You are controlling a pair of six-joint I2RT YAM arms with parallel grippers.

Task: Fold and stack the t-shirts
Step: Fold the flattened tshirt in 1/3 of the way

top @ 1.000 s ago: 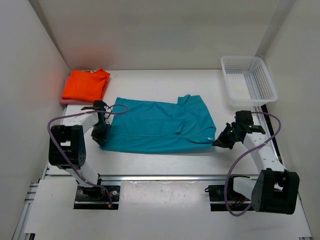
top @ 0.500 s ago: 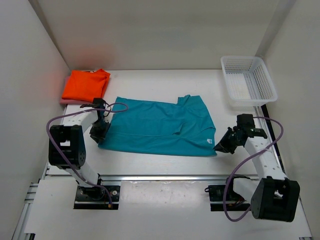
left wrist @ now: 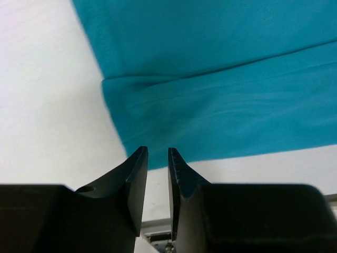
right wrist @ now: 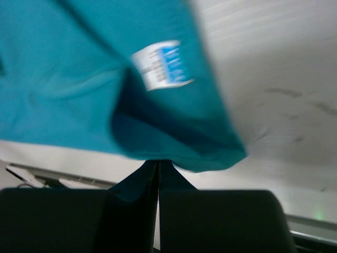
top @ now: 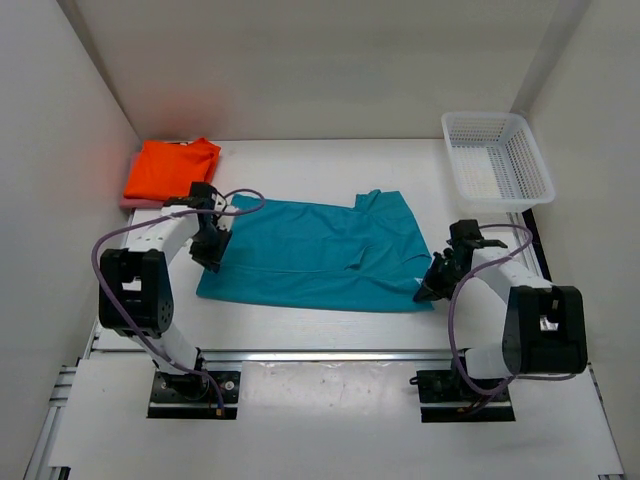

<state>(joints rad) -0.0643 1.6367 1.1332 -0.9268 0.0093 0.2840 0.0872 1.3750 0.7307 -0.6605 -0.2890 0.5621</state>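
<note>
Left fingers (left wrist: 136, 179) ajar, right (right wrist: 138, 191) seemingly shut.

Pink tee (top: 135, 204) mostly under orange tee (top: 172, 168); teal tee (right wrist: 63, 79) label (right wrist: 160, 64) blurred.

White plastic lattice basket (top: 497, 162): beyond the right pincer (top: 424, 291), toward the far right corner, well apart from it. White table (top: 330, 165) under the right pincer and the left pincer (top: 211, 262). Faint dark scuffs (right wrist: 295, 100) on the table, right of the right pincer. Aluminium rail (top: 330, 353) on the near side of both. White walls (top: 300, 60) beyond.
</note>
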